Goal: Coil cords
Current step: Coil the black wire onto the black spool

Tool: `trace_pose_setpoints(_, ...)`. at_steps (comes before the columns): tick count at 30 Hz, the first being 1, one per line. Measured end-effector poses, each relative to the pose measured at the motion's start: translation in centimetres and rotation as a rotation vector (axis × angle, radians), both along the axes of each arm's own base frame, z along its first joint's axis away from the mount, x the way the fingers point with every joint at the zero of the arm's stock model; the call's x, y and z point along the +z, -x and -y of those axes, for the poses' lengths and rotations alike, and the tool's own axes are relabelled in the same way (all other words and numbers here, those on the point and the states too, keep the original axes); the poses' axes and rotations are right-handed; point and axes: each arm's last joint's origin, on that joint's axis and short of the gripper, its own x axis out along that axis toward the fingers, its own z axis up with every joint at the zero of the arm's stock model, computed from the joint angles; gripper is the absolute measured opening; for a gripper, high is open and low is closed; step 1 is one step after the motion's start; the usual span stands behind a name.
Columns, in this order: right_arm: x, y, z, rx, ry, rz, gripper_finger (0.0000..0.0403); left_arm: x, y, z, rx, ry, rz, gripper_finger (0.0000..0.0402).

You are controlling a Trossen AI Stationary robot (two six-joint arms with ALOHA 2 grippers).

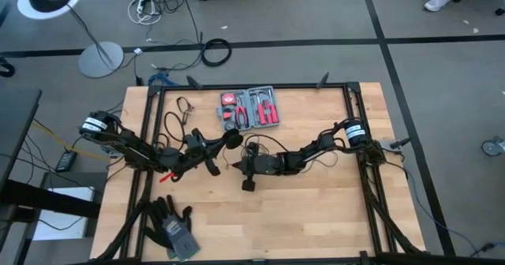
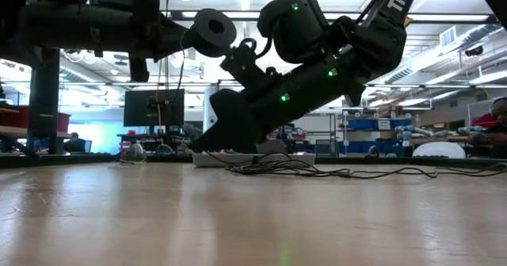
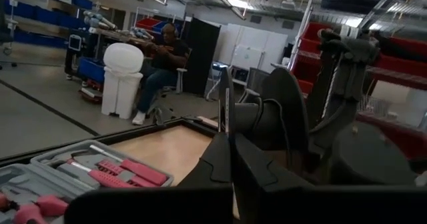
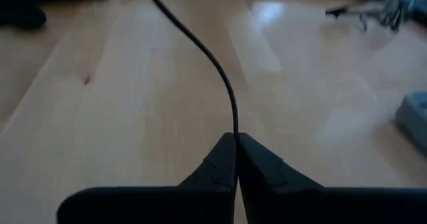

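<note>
The cord is a thin black wire lying in loose loops (image 1: 264, 145) on the wooden table, seen as a tangle (image 2: 295, 169) in the low view. Its round black disc (image 2: 214, 32) hangs well above the table, with my left gripper (image 2: 190, 35) shut on it, coming from the table's left (image 1: 223, 143). My right gripper (image 4: 235, 139) comes from the right, slants down to the tabletop (image 2: 206, 143) and is shut on a stretch of the wire. A second small dark loop (image 1: 184, 106) lies farther left. My left gripper pinches the disc by its two flat faces between both fingers; the disc shows edge-on (image 3: 227, 101) rising from the fingertips. The fingers come about level from the table's left. The disc is held upright, lifted clear of the table. My right gripper pinches the thin wire (image 4: 233, 127) between its two fingertips, one strand. The fingers slant down from the table's right, close above the wood. From the tips the wire runs away in a slack curve (image 4: 200, 47) over the tabletop.
An open red tool kit (image 1: 249, 108) lies at the far middle of the table, also in the left wrist view (image 3: 100, 171). Dark gloves (image 1: 173, 222) lie near the front left. A black frame (image 1: 355, 123) rims the table. A person sits in the room beyond (image 3: 163, 57).
</note>
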Motion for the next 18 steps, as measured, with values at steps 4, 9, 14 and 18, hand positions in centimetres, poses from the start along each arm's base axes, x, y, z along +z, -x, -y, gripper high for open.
trace_pose_setpoints(4, -0.4, 0.2, 0.1, -0.037, -0.032, -0.037, 0.0004, 0.1, 0.0, 0.0, -0.018, -0.002, 0.008, 0.0000)
trace_pose_setpoints(9, 0.3, 0.9, 0.2, -0.100, -0.090, -0.107, 0.0002, -0.2, -0.1, 0.1, -0.027, -0.013, -0.023, 0.0000)
trace_pose_setpoints(14, 3.1, 2.7, 0.5, -0.206, -0.104, -0.226, 0.0001, -0.9, -0.2, 0.1, -0.035, -0.011, -0.085, 0.0000)
trace_pose_setpoints(18, 6.1, 4.5, 1.3, -0.260, -0.134, -0.284, 0.0001, -1.3, -0.3, 0.2, -0.045, -0.019, -0.123, 0.0000)
